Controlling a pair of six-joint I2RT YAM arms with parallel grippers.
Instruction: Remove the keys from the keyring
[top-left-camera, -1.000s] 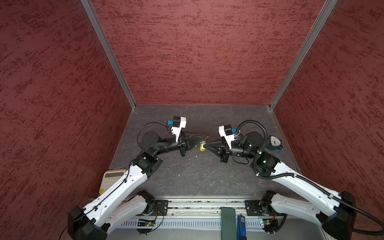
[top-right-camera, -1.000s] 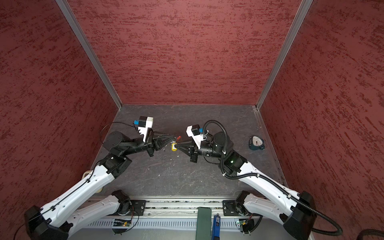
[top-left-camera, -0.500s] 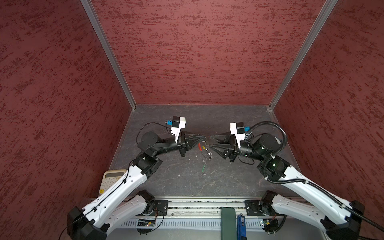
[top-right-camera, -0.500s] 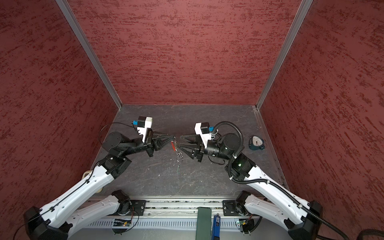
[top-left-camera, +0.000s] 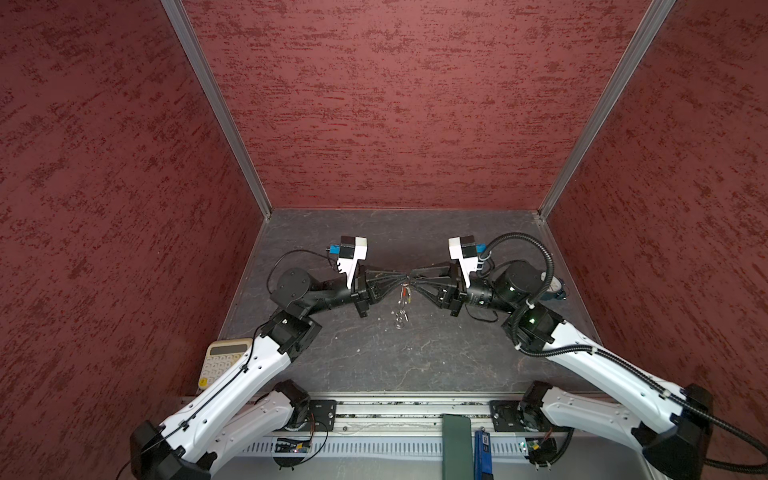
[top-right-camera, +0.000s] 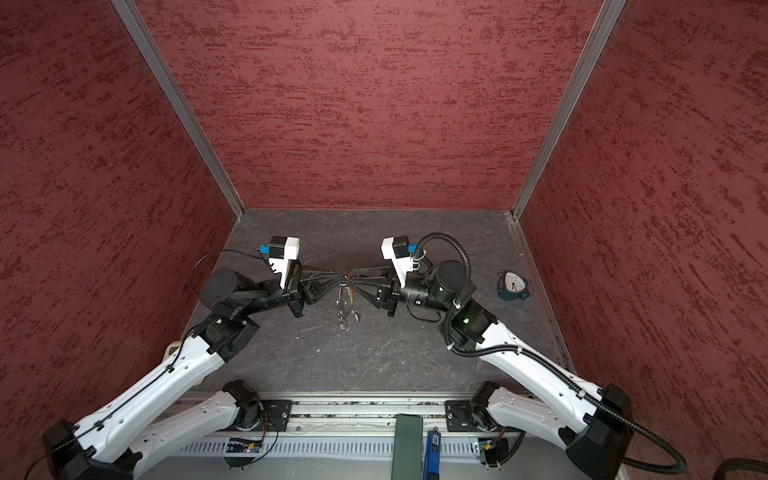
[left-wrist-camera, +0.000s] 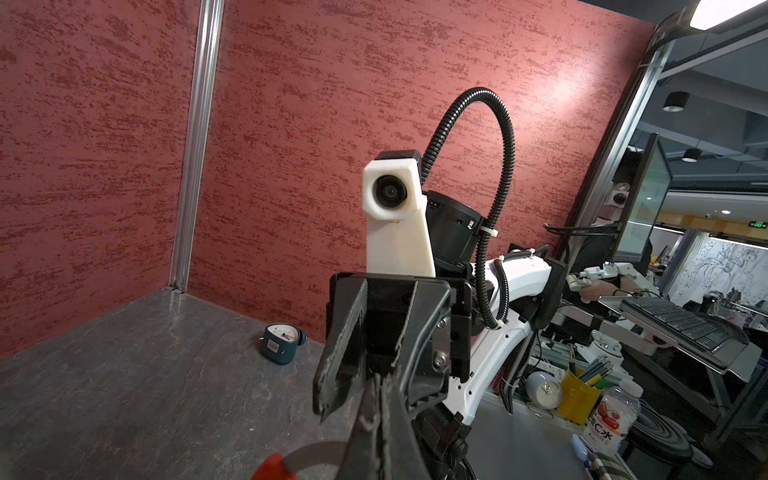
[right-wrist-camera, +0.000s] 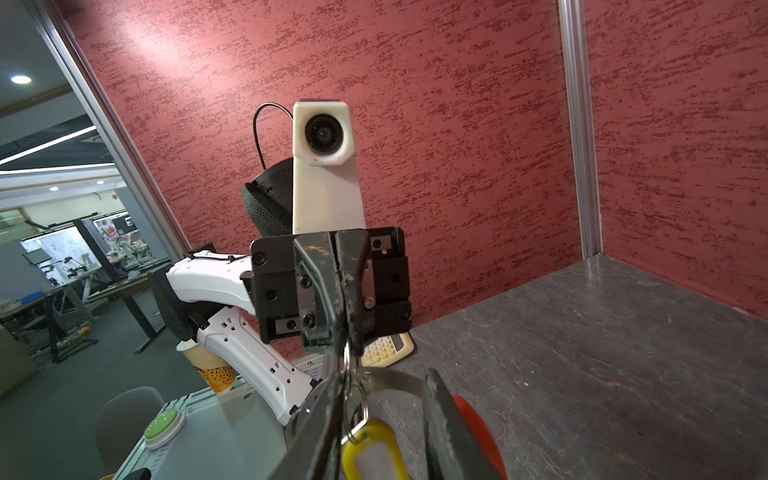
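Observation:
The keyring (top-left-camera: 403, 297) is a thin wire loop with small silver rings. It hangs above the table's middle, and my left gripper (top-left-camera: 404, 277) is shut on its top. In the left wrist view my left gripper (left-wrist-camera: 379, 386) has its fingers pressed together, with the ring's red sleeve (left-wrist-camera: 272, 467) beside them. My right gripper (top-left-camera: 412, 279) meets it tip to tip from the right. In the right wrist view my right gripper (right-wrist-camera: 384, 386) is open. The yellow key (right-wrist-camera: 374, 453) dangles between its fingers by a small ring. The red sleeve (right-wrist-camera: 478, 432) lies outside one finger.
A cream calculator (top-left-camera: 220, 361) lies at the table's front left, under the left arm. A small dark-blue clock (top-right-camera: 513, 286) stands at the right side by the wall. Red walls close the back and both sides. A metal rail (top-left-camera: 395, 411) runs along the front edge.
My right gripper let go of the yellow key, drew back to the right with jaws wide, then returned to the keyring with jaws narrower. The left gripper stayed put, still gripping.

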